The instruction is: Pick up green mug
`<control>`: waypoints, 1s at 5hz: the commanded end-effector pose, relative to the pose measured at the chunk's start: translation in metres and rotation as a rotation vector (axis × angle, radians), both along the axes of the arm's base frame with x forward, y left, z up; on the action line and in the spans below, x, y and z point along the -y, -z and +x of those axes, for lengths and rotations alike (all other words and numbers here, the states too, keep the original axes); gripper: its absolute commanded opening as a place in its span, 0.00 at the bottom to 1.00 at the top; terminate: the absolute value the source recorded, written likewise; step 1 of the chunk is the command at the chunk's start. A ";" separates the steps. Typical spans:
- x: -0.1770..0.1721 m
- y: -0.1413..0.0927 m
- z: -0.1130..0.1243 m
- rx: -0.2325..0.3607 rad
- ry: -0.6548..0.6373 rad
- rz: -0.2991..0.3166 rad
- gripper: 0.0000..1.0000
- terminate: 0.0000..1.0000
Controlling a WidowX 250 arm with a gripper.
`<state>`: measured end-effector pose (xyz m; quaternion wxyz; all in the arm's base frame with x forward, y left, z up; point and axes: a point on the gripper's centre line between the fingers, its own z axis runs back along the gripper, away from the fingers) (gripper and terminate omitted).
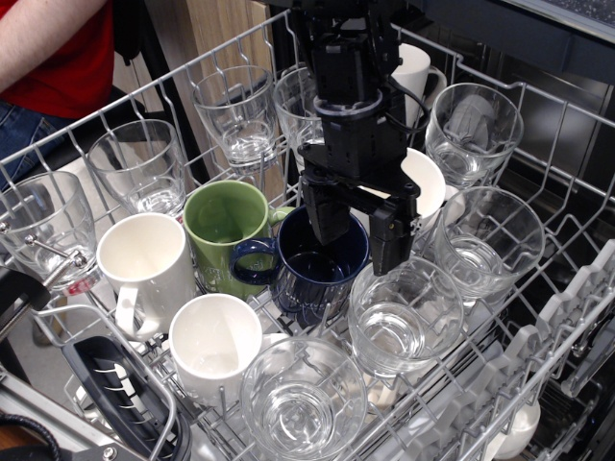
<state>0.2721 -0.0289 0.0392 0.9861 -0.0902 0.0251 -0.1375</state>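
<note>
Green mug [226, 233] stands upright in the dishwasher rack [538, 317], left of a navy mug [317, 264], a white mug [146, 264] on its near left. To grasp it well, shift the claw [357, 230] left and pinch the rim. The claw hangs spread and empty over the navy mug.

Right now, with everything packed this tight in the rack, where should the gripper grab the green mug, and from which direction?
Grip the green mug by its rim wall, from above: it stands upright, mouth open. One finger goes inside. The open gripper sits over the navy mug, so shift left. Neighbours crowd its sides, and its handle faces the navy mug.
</note>
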 end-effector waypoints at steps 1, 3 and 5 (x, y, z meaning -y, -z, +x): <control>0.000 0.000 0.000 0.000 0.000 0.000 1.00 0.00; -0.040 -0.038 0.034 0.013 0.186 0.062 1.00 0.00; -0.115 -0.021 0.061 0.050 0.305 0.231 1.00 0.00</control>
